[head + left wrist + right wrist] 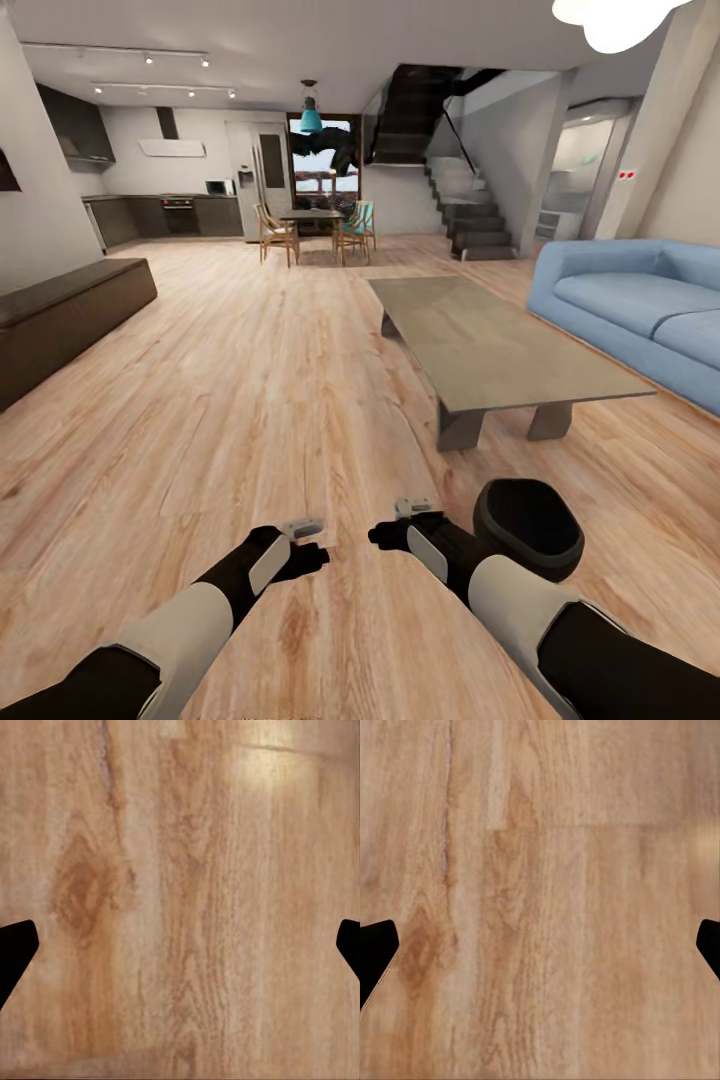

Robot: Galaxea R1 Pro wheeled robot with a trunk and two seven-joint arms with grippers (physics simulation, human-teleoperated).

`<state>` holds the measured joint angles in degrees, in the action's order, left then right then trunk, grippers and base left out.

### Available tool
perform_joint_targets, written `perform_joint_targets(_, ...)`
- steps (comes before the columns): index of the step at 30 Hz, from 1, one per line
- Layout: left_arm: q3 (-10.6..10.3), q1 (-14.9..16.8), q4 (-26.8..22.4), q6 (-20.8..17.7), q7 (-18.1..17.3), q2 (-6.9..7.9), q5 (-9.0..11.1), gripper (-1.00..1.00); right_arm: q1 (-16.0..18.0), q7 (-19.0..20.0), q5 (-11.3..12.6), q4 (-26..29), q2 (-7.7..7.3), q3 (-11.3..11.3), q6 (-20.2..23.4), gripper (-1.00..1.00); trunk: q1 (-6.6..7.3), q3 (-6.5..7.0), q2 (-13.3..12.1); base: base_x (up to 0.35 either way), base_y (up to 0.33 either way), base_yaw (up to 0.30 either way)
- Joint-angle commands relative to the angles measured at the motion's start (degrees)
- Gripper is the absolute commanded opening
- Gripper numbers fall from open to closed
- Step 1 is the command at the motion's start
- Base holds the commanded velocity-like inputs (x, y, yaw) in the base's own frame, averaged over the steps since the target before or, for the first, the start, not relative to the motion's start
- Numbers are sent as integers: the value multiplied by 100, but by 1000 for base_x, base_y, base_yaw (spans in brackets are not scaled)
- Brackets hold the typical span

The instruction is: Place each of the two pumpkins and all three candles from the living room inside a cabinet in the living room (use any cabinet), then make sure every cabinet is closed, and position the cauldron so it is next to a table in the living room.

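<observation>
Cauldron [529, 527] is sitting on the wood floor [250, 400] just beside the right forearm, glossy black, mouth facing up, nothing visible inside it. It's near the close end of the low grey-beige coffee table, but not touching it, with a strip of floor between them. The table top is bare.

Both arms are held out low in front of the robot, pointing down at the floor. Left gripper [180, 945] has its jaws spread wide, the two dark fingertips [15, 952] sitting right at the edges of the left wrist view with only floorboards between them, so it's holding nothing. Same deal with the right gripper [540, 945]: jaws wide apart, fingertips [376, 949] at the edges of the right wrist view, plain wood grain between them, nothing gripped. In the head view the two grippers hang close to each other.

Long dark brown cabinet [70, 320] runs along the left wall, well apart from the robot, and its fronts look shut from here. Blue sofa [640, 310] is on the right, past the coffee table. Further back there's a dining set [315, 230], a staircase [470, 215] and a dark kitchen [165, 212].
</observation>
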<state>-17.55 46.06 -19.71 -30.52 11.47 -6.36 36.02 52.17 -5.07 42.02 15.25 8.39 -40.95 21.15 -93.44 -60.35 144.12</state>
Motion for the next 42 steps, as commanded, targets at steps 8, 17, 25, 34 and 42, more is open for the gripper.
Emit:
perform_joint_targets(8, 6, -9, 590, 13, 46, 186, 88, 100, 2, -47, 61, -13, -7, -48, 21, 100, 6, 39, 0, 0, 4, 107)
perform_joint_targets(17, 15, -9, 1308, 496, 33, 483, 150, 100, -8, -48, 34, -811, 25, -61, 13, 100, 30, 238, -12, 0, 0, 4)
perform_joint_targets(25, 15, -17, 1468, 810, 31, 502, 346, 100, -218, -39, 32, -1244, 38, -58, -203, 100, 50, 416, -23, 0, 0, 0)
perform_joint_targets(34, 15, -19, 1479, 1058, 30, 497, 395, 100, -820, -38, 26, -1373, -62, -62, -692, 100, 74, 615, -35, 0, 0, 0)
perform_joint_targets(42, 8, -26, 1830, 1688, 30, 461, 397, 100, -1090, -46, 25, -1491, -234, -61, -684, 100, 94, 743, -46, 0, 0, 73)
